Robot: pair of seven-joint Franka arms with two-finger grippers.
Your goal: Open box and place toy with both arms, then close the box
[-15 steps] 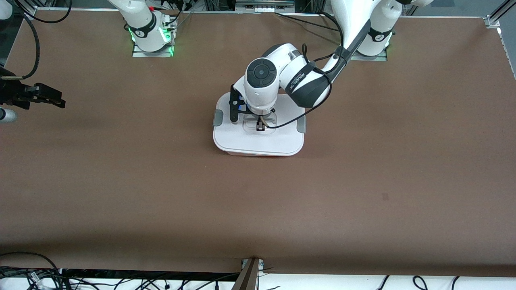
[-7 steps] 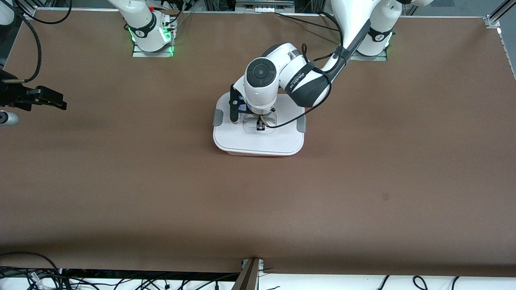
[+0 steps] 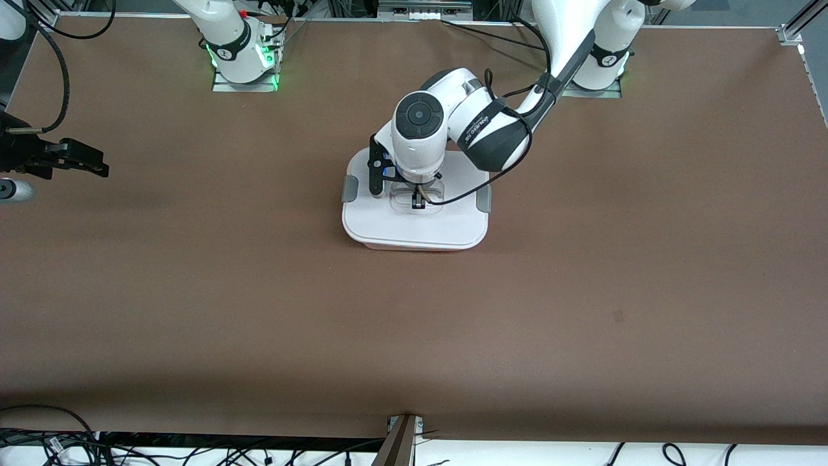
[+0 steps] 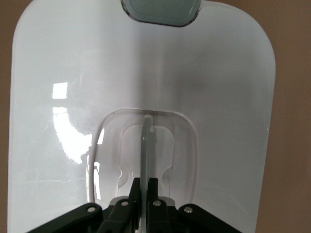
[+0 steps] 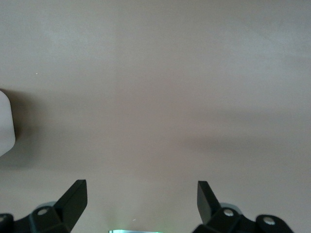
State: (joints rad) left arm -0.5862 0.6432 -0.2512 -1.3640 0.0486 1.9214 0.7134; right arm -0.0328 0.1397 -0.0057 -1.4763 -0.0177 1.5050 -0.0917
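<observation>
The box (image 3: 414, 226) stands on the middle of the brown table with its white lid on and grey clips (image 3: 350, 189) at both ends. My left gripper (image 3: 418, 204) reaches straight down onto the lid and is shut on the clear recessed handle (image 4: 145, 141). In the left wrist view the left gripper (image 4: 145, 187) has its fingers pressed against both sides of the thin handle bar. My right gripper (image 3: 97, 163) hangs over bare table at the right arm's end. It is open and empty, as the right wrist view (image 5: 141, 191) shows. The toy is out of view.
The grey-white cylinder (image 3: 11, 190) near the right gripper is part of the right arm. Cables run along the table edge nearest the front camera. Brown table (image 3: 582, 291) spreads around the box.
The right gripper has shifted very slightly over the right arm's end of the table. The left gripper and the box have not visibly moved.
</observation>
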